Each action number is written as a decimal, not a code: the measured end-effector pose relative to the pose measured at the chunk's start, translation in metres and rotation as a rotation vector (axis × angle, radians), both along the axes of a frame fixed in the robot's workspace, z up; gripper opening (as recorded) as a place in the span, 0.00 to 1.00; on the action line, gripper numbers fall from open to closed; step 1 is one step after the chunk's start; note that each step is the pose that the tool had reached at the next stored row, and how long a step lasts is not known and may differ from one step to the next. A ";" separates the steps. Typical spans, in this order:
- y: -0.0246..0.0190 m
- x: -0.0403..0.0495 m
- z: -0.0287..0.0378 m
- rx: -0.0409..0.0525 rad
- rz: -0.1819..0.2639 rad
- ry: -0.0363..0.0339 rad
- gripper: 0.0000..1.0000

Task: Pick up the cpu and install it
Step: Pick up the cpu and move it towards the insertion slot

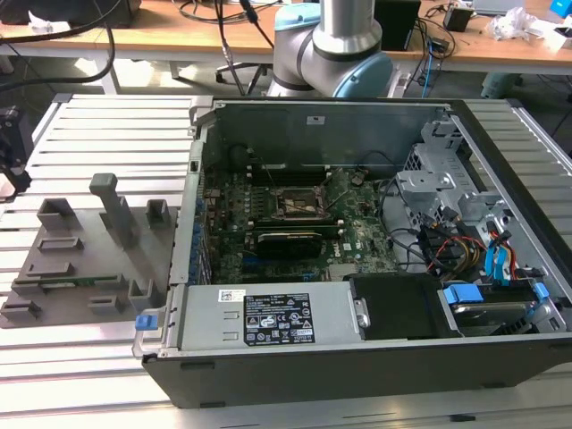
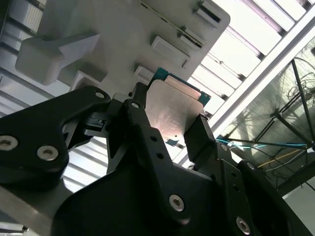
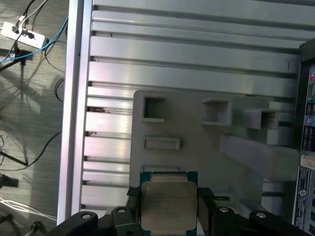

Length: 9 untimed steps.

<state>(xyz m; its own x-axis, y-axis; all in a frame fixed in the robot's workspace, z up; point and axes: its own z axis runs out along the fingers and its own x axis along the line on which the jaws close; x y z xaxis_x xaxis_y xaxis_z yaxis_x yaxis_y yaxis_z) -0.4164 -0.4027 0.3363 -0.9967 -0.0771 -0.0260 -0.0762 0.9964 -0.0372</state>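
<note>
In both wrist views my gripper is shut on the cpu. The cpu is a flat square chip with a silver-grey top plate and a thin green rim. One black finger presses on each of two opposite edges. The chip hangs above the grey fixture plate and looks clear of its pockets. In the exterior view the open cpu socket sits on the green motherboard inside the computer case. It lies well to the right of the fixture plate.
The fixture plate carries raised grey blocks and a tall post. It lies on a slotted aluminium table. The case's metal side wall stands between plate and motherboard. Drive cage and cables fill the case's right end. The arm base stands behind.
</note>
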 end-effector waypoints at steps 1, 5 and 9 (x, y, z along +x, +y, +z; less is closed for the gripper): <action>0.0000 0.0000 0.0014 0.0000 0.000 0.0001 0.55; 0.0000 0.0000 0.0086 0.0000 0.000 0.0000 0.55; 0.0000 0.0000 0.0152 0.0000 0.000 0.0000 0.55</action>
